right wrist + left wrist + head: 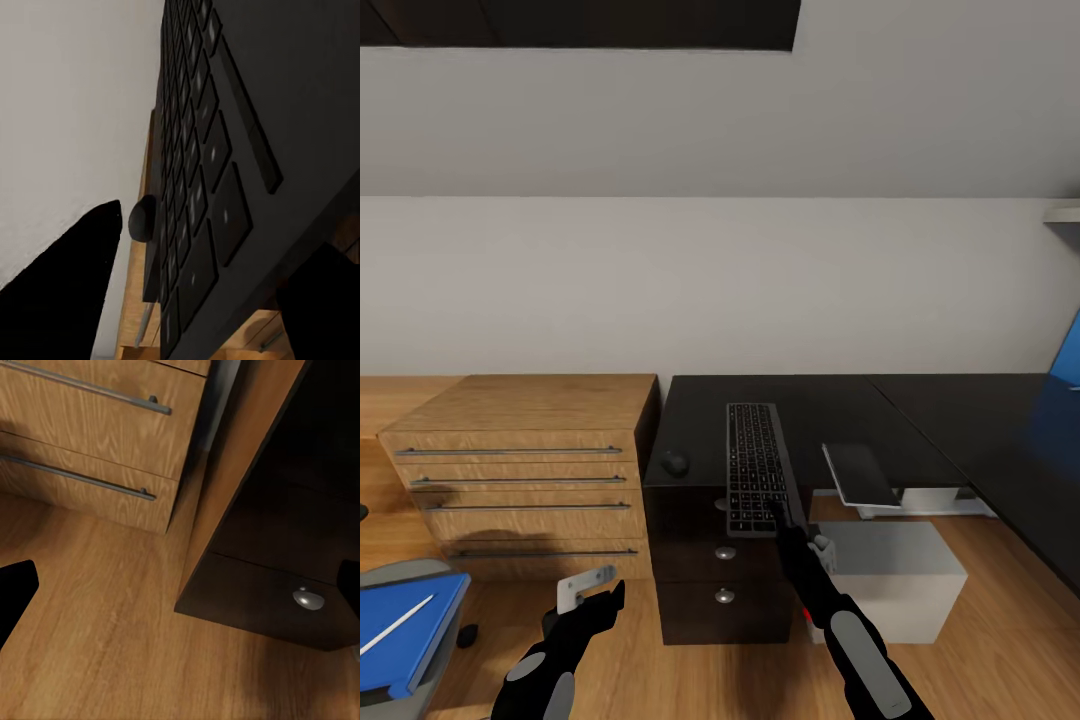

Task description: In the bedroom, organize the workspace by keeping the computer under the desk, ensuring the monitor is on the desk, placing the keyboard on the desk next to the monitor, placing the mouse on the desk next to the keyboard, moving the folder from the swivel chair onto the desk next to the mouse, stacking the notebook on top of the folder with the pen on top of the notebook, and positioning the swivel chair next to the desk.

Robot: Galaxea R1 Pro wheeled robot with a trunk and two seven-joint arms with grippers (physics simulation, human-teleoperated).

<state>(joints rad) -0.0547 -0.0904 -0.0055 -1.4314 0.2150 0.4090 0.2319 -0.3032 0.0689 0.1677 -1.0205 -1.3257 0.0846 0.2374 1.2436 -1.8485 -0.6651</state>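
- Desk (920, 410): smooth, dark top with a faint sheen.
- Dresser (520, 440): grained light wood, slim metal handles.
- Floor (1000, 660): warm wood planks.
- Keyboard (755, 465): matt black plastic keys.
- Computer (895, 580): plain, matt grey casing.

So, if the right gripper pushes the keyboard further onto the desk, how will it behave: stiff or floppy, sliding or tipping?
The keyboard looks like a thin, flat, rigid slab, so it should probably stay stiff. Its near end overhangs the desk edge, where the right gripper holds it, so it might tip if released. On the smooth dark top it would likely slide easily.
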